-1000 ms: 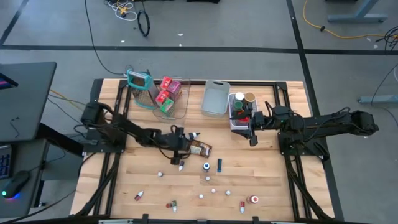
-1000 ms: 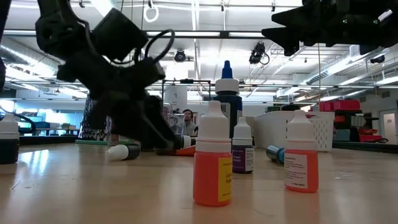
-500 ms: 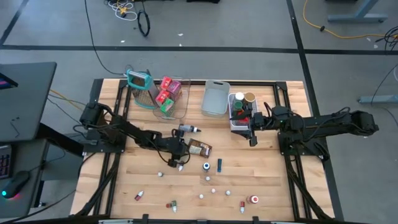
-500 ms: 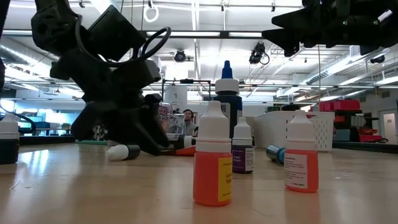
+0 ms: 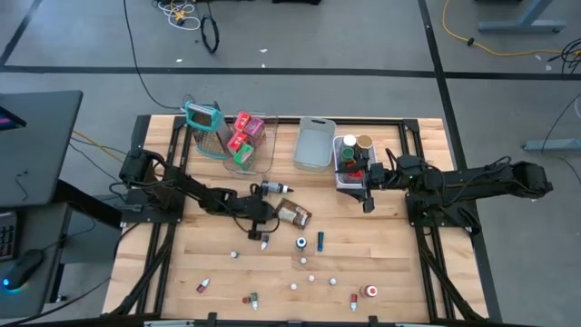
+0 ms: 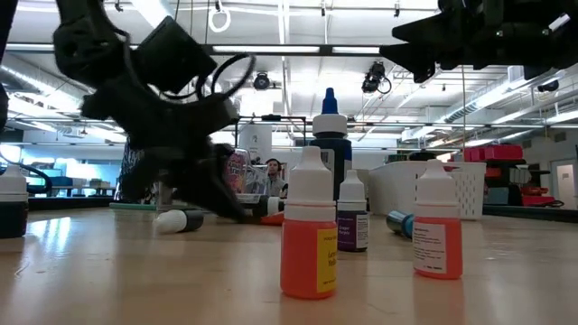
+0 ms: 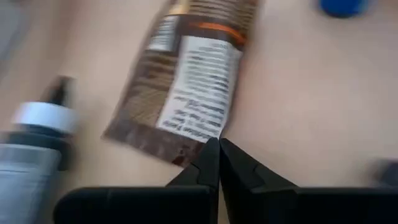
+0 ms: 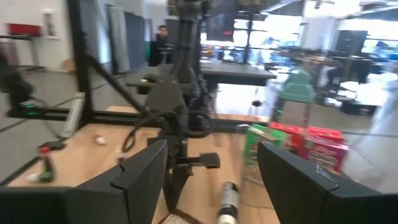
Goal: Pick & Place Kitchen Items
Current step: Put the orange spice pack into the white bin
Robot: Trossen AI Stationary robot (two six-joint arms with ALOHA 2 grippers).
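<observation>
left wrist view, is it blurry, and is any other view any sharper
Left wrist view: motion-smeared, the brown packet and a grey bottle soft. Low view: the near orange dropper bottle crisp, the left arm behind blurred.

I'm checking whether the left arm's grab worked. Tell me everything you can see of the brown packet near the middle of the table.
The brown packet is a flat, glossy-looking pouch, dark brown with a pale printed label panel and an orange stripe. It lies flat on the wooden table, askew to the edges. The left gripper is shut with its tips at one short edge of the packet; whether they pinch that edge cannot be told. A dark-capped bottle lies close by, apart.
</observation>
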